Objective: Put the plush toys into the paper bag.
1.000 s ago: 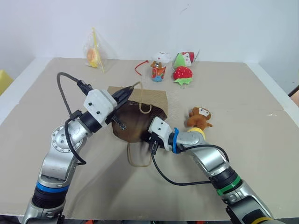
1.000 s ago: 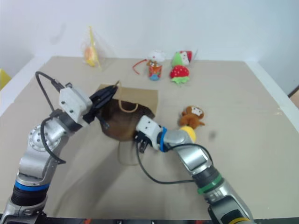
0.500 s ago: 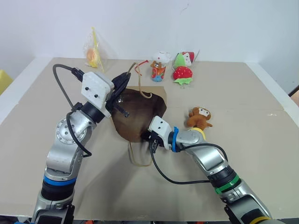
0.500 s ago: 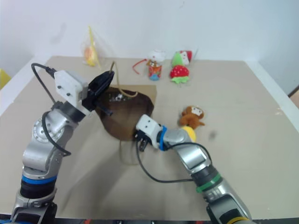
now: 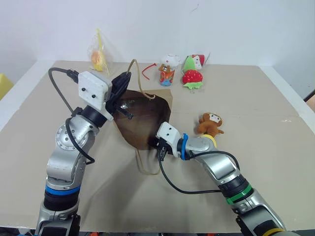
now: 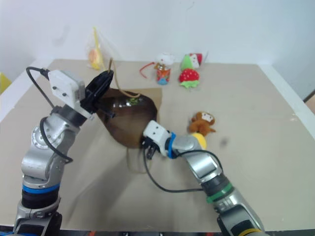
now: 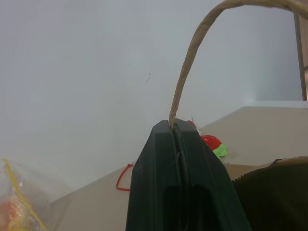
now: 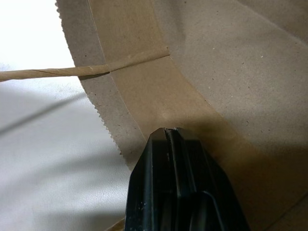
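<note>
Brown kraft paper bag (image 5: 142, 118) at frame centre, mouth held open toward lower frame. Left gripper (image 5: 124, 81) — clamped on upper cord handle (image 5: 133, 73), raised at upper left of the bag, pointing up and right. Right gripper (image 5: 156, 146) — closed, pressed on the bag's lower lip, forearm reaching in from lower right. Monkey plush (image 5: 209, 123) just right of the bag, nearer the right arm, beside its wrist; likely next pick.
</note>
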`<state>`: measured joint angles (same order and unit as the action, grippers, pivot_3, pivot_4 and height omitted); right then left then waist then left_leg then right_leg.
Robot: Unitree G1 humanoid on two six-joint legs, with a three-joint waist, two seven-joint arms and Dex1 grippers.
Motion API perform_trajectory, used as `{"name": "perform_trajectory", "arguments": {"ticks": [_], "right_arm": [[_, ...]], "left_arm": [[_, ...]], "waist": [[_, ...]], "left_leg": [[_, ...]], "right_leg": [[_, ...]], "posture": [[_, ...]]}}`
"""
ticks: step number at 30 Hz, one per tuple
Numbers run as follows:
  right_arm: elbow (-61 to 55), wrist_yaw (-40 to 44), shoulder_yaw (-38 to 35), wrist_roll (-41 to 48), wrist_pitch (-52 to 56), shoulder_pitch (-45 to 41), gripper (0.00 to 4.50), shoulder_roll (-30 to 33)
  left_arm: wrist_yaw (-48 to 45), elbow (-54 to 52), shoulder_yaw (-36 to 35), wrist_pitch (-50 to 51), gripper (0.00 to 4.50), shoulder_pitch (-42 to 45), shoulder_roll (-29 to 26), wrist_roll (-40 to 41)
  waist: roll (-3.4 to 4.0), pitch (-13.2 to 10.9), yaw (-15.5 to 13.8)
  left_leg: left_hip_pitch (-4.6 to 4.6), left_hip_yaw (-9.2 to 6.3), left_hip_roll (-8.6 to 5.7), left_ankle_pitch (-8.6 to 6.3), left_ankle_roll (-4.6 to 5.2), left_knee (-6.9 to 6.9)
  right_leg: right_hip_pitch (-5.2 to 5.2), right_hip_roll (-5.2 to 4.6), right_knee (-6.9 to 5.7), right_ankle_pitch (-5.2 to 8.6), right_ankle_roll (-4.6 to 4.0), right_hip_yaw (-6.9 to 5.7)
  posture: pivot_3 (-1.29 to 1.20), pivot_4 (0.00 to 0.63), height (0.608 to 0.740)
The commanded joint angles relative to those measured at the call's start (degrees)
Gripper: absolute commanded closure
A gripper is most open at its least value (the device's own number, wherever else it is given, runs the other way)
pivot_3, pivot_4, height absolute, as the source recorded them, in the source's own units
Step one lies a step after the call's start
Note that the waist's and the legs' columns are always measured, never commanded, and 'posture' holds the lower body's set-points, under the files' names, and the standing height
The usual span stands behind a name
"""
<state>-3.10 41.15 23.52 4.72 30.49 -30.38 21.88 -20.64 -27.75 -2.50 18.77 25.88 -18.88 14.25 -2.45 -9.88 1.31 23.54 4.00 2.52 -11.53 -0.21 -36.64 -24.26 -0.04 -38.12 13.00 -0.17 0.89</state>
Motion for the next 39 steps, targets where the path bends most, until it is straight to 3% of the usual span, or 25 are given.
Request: {"name": "perform_trajectory", "arguments": {"ticks": [1, 14, 21, 28, 31, 35, 39], "right_arm": [[0.48, -0.05, -1.74, -0.11, -0.63, -0.46, 4.42, -0.46], [-6.8, 2.7, -6.42, 2.23, -0.05, -0.91, 4.42, 2.95], [-18.79, 8.0, -17.94, 12.21, 6.44, 2.56, 4.42, 11.16], [-19.09, 18.43, -31.76, 21.97, 9.72, 7.08, 2.36, 25.07], [-16.45, 24.75, -32.93, 21.55, 7.07, 12.52, 1.41, 31.65], [-13.5, 26.81, -30.55, 18.94, 0.85, 16.53, 0.03, 33.31], [-7.27, 24.93, -26.64, 14.57, -5.14, 15.93, 0.03, 31.0]], "left_arm": [[-1.57, -2.47, 0.89, -1.3, 4.5, 0.27, -1.28, -0.21], [-5.12, -0.61, 3.74, 1.02, 4.5, -2.34, -2.02, 0.8], [-6.33, -0.12, 4.67, -0.38, 4.5, -3.58, -2.7, 0.18], [-7.16, 0.28, 5.26, -1.63, 4.5, -4.08, -2.67, -0.53], [-7.35, 0.06, 5.67, -1.75, 4.5, -4.39, -2.43, -0.67], [-7.23, -0.25, 6.02, -1.39, 4.5, -4.59, -1.99, -0.6], [-6.74, -0.99, 5.94, -0.5, 4.5, -4.52, -1.6, -0.19]], "waist": [[0.0, 0.0, 0.0], [0.0, 0.0, -0.03], [0.0, -0.01, -0.1], [-0.02, -0.03, -0.06], [-0.03, -0.04, -0.19], [-0.04, -0.05, -0.07], [-0.04, -0.07, 0.02]], "left_leg": [[0.0, 0.0, 0.0, 0.0, 0.0, 0.0], [0.05, 0.01, -0.01, 0.0, 0.0, 0.01], [0.11, -0.02, -0.02, -0.01, -0.01, 0.06], [0.13, -0.03, -0.09, -0.01, 0.01, 0.06], [0.11, -0.09, -0.09, -0.02, 0.01, 0.08], [0.11, -0.08, -0.1, -0.02, 0.02, 0.09], [0.0, -0.04, -0.09, -0.02, 0.02, 0.08]], "right_leg": [[0.0, 0.0, 0.0, 0.0, 0.0, 0.0], [-0.04, -0.02, 0.02, 0.0, 0.0, 0.01], [-0.07, -0.04, 0.06, 0.03, -0.01, -0.02], [-0.06, -0.18, 0.1, 0.04, 0.01, -0.03], [-0.05, -0.13, 0.1, 0.07, -0.04, -0.08], [-0.06, -0.13, 0.11, 0.1, -0.03, -0.05], [-0.02, -0.08, 0.1, 0.06, 0.02, 0.0]], "posture": [[0.0, 0.15, 0.74], [0.0, 0.15, 0.74], [0.0, 0.15, 0.74], [0.0, 0.15, 0.74], [0.0, 0.15, 0.74], [0.0, 0.15, 0.74], [0.0, 0.15, 0.74]]}}
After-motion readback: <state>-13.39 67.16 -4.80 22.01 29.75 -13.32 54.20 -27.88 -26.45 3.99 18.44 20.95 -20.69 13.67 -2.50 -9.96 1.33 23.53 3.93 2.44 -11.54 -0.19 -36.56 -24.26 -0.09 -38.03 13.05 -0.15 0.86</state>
